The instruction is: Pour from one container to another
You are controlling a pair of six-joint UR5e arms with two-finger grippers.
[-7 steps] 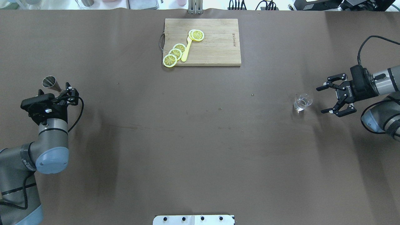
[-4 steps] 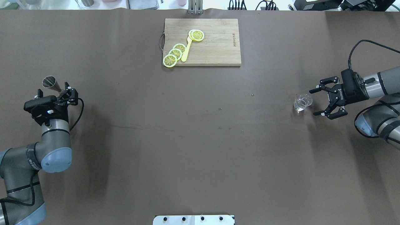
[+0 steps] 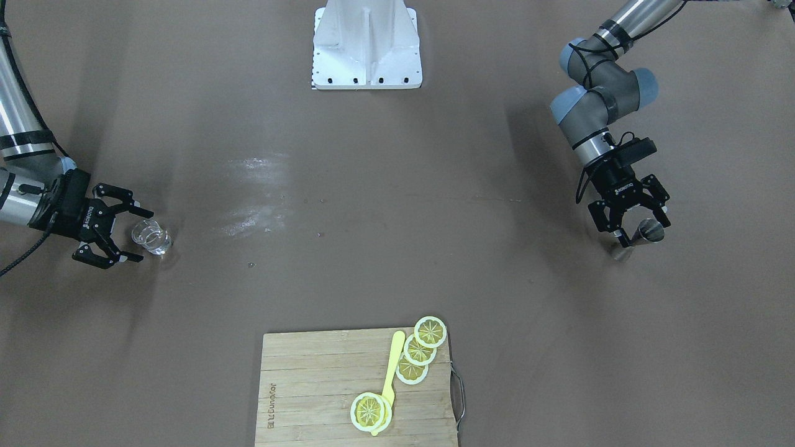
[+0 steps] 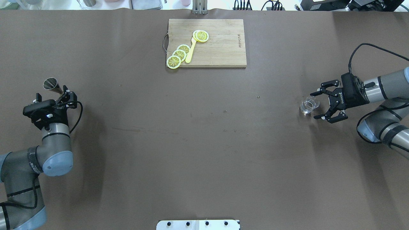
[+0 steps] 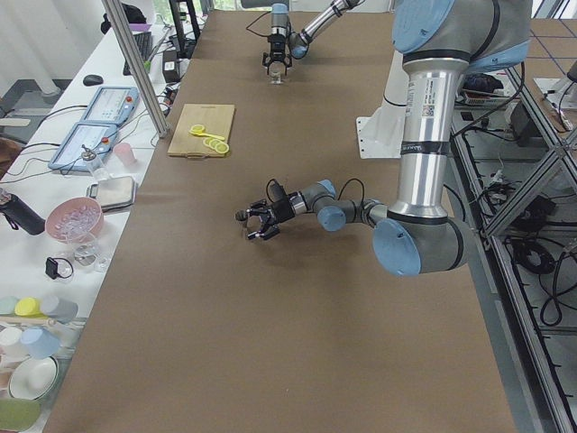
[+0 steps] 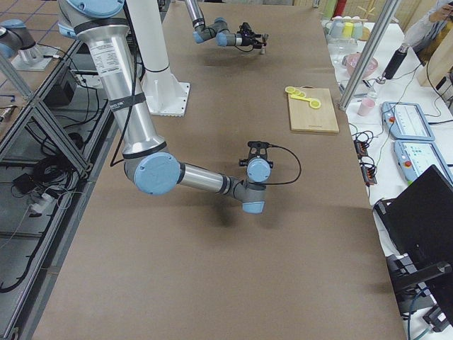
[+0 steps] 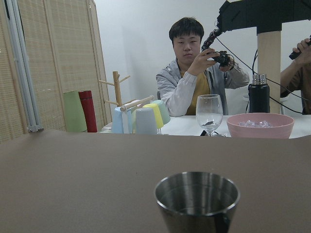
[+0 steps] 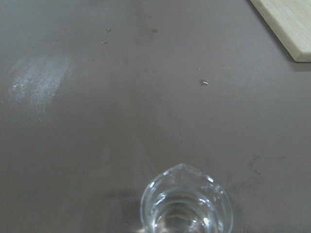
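Observation:
A steel jigger [image 4: 50, 83] stands at the table's left side, its open rim filling the bottom of the left wrist view [image 7: 197, 196]. My left gripper [image 4: 67, 93] is open, with its fingers on either side of the jigger's upper part. A small clear glass [image 4: 309, 104] with a little liquid stands at the right side. My right gripper [image 4: 316, 106] is open and tilted down toward the table, its fingertips just reaching both sides of the glass [image 3: 152, 239]. The right wrist view shows the glass [image 8: 187, 206] close at the bottom edge.
A wooden cutting board [image 4: 220, 41] with lemon slices [image 4: 179, 54] and a yellow spoon [image 4: 191, 51] lies at the back centre. The robot's white base plate [image 3: 366, 43] is at the near edge. Beyond the table's far side sit people [image 7: 194, 82], cups and a pink bowl [image 7: 260, 125].
My right gripper has moved left to the glass, still open. The left arm has shifted slightly toward the jigger. Jigger and glass have not moved.

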